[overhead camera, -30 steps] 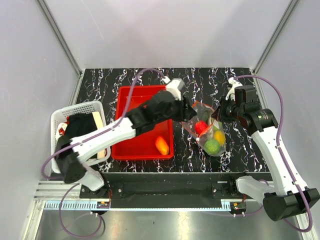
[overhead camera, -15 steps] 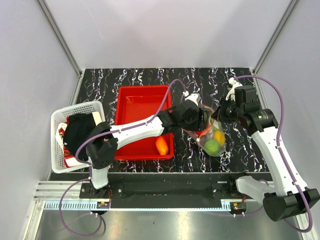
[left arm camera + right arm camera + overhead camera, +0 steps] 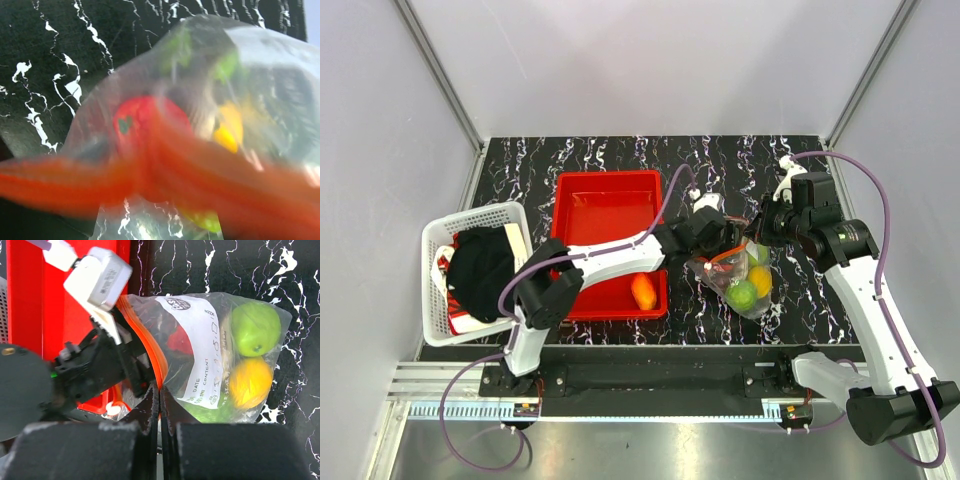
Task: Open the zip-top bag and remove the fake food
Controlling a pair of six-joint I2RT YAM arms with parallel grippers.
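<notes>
The zip-top bag (image 3: 740,275) lies on the black marbled table right of the red tray. Its orange zip strip (image 3: 155,357) gapes. My right gripper (image 3: 160,390) is shut on the strip's edge, seen from above at the bag's upper right (image 3: 757,228). My left gripper (image 3: 722,237) is at the bag's mouth; its fingers do not show in its own view, where the blurred zip strip (image 3: 165,185) fills the foreground. Inside the bag are fake food pieces: a green fruit (image 3: 255,328), a yellow one (image 3: 250,382) and a red one (image 3: 137,125).
The red tray (image 3: 605,205) holds an orange food piece (image 3: 643,291) at its near right corner, under the left arm. A white basket (image 3: 440,240) with a dark cloth (image 3: 480,270) stands at the left. Grey walls close the table's back and sides.
My left arm came down at the bag's mouth. The bag shifted a little. The right gripper kept its hold.
</notes>
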